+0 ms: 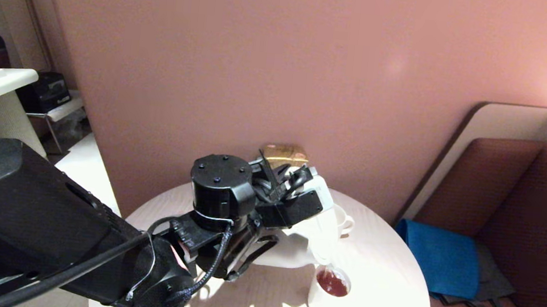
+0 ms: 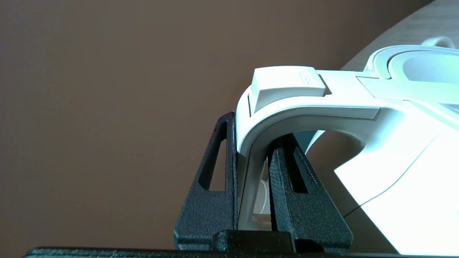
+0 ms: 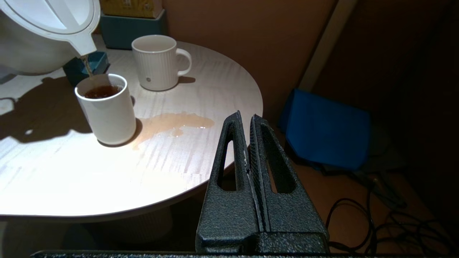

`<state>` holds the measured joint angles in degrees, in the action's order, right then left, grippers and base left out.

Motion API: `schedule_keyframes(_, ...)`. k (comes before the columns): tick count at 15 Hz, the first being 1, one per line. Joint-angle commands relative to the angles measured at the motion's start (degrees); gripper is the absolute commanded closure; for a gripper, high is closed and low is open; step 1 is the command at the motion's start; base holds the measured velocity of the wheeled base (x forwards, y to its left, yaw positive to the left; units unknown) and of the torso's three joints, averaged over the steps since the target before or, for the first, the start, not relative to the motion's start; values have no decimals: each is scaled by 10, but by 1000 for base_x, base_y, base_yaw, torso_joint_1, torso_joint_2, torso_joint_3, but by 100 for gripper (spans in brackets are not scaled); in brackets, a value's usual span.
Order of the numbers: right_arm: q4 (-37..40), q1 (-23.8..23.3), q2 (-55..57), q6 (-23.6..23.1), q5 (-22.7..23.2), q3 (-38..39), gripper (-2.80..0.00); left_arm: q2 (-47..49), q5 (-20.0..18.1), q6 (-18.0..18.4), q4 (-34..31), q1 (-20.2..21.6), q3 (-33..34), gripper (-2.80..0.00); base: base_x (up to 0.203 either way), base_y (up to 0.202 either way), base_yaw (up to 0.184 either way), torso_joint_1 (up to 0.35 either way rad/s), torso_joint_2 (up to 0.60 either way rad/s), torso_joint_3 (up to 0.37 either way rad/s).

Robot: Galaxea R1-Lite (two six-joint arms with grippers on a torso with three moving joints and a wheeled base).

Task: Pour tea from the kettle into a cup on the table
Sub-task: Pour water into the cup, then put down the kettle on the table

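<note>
1. An off-white electric kettle (image 1: 319, 228) is held tilted above the round white surface (image 1: 379, 304), its spout (image 3: 85, 46) lowered over a small plain white cup (image 3: 106, 107).
2. The left pincer (image 2: 252, 157) is clamped on the kettle's loop handle (image 2: 304, 114), with one black finger (image 2: 211, 193) on the outside of the loop and the other inside it.
3. A thin stream of reddish-brown tea (image 3: 87, 66) is seen running from the spout into the cup, which stands upright on the surface and is filled nearly to the rim.
4. A pale brown puddle (image 3: 172, 123) is spread on the surface just beside the cup's base.
5. A ribbed white mug (image 3: 157, 62) with a loop handle is set behind the cup, apart from it and nearer the wall.
6. The right pincer (image 3: 249, 123) is held off the edge of the surface, its two fingers pressed together on nothing.
7. A blue cloth (image 1: 439, 257) is laid on the bench seat to the right of the surface.
</note>
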<state>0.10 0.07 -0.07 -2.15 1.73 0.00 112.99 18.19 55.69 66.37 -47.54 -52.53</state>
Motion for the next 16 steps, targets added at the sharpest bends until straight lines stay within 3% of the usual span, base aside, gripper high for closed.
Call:
schedule_keyframes(1,0,0,1,0,0,0,0,4,2,-9,3,0,-17,0,0,0,0,0,0,0)
schedule_keyframes(8,0,0,1,0,0,0,0,-4,4,-77,0,2,-16,0,0,0,0,0,0,0)
schedule_keyframes(16,0,0,1,0,0,0,0,-18,16,-236,1,78,4,0,0,0,0,0,0,0)
